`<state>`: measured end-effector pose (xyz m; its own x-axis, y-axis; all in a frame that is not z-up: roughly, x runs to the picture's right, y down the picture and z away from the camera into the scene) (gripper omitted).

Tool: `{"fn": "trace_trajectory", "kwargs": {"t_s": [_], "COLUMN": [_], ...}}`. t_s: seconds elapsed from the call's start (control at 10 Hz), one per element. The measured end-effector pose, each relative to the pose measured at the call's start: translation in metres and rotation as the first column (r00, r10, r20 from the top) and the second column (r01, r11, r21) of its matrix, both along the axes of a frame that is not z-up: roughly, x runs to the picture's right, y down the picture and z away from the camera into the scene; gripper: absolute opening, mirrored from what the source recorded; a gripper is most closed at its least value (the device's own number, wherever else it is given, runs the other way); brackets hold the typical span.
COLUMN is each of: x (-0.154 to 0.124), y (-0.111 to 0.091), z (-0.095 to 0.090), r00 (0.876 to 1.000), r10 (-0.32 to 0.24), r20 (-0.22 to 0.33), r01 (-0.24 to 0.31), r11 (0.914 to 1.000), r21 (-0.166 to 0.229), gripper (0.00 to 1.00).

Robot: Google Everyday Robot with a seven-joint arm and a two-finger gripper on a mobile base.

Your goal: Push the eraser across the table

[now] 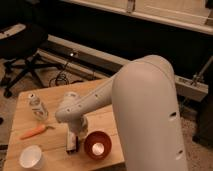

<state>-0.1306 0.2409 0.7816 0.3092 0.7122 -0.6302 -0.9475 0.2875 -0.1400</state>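
Observation:
The eraser (72, 143), a small black block with a pale top strip, lies on the light wooden table (55, 97) near its front edge, just left of the red bowl (97, 145). My gripper (76, 129) hangs from the bulky white arm (135, 105) and sits right above the far end of the eraser, seemingly touching it. The arm hides little of the gripper.
An orange carrot (35, 131) lies left of the eraser. A white cup (31, 156) stands at the front left corner and a clear bottle (37, 107) at the back left. An office chair (20, 45) and cables (62, 77) are on the floor behind the table.

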Motion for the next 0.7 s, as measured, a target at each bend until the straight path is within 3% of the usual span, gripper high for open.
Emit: {"fn": "trace_trajectory", "kwargs": {"t_s": [0.4, 0.7], "x": [-0.001, -0.020], "y": [0.007, 0.012], "z": [0.015, 0.017], "r00": [0.999, 1.000], "r10": [-0.011, -0.002], "r20": [-0.033, -0.006], "r01": [0.012, 0.002], "r11": [0.9997, 0.9997], "r21": [0.023, 0.023], "gripper": [0.00, 0.00]}}
